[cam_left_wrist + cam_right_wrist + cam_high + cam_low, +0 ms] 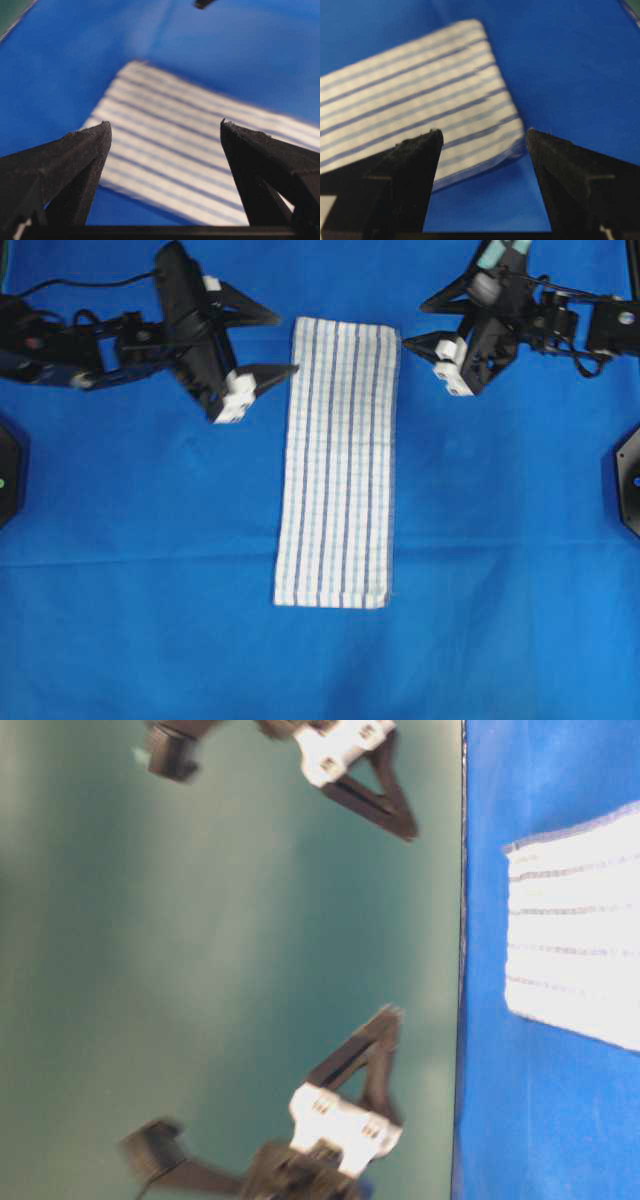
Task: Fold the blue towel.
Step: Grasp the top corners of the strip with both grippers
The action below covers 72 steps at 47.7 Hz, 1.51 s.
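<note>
The blue towel [338, 465] is a white cloth with thin blue stripes. It lies flat as a long narrow strip down the middle of the table. My left gripper [288, 343] is open and empty, just left of the towel's far-left corner. My right gripper [412, 326] is open and empty, just right of the far-right corner. In the left wrist view the towel [190, 150] lies below and ahead of the open left gripper [164, 124]. In the right wrist view the towel's corner [410, 95] lies between and beyond the fingers of the open right gripper [484, 132].
A plain blue table covering [500, 590] lies under everything. Dark fixtures sit at the left edge [8, 470] and the right edge [628, 475] of the table. In the table-level view the towel's end [580, 940] shows at the right.
</note>
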Each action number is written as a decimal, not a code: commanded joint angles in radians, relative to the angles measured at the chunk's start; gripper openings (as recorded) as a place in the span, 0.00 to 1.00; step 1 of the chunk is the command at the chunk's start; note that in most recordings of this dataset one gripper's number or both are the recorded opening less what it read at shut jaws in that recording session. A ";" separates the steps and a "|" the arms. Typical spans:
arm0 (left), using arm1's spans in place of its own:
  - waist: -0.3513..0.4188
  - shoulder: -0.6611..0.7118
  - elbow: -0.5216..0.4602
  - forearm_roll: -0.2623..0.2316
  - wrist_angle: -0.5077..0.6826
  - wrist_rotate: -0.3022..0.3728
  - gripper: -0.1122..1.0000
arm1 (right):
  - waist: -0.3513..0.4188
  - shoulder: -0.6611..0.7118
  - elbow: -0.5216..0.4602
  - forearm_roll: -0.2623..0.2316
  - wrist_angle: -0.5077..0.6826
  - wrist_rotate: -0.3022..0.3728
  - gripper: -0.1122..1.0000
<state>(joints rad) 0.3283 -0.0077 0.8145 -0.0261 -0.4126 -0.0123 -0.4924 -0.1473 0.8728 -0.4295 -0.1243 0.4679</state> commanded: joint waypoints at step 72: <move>0.104 0.342 -0.138 -0.002 -0.020 0.002 0.13 | -0.091 0.330 -0.123 -0.021 -0.137 -0.025 0.17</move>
<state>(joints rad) 0.4387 0.3758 0.6611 -0.0261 -0.4387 -0.0123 -0.5798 0.2194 0.7624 -0.4495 -0.2608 0.4449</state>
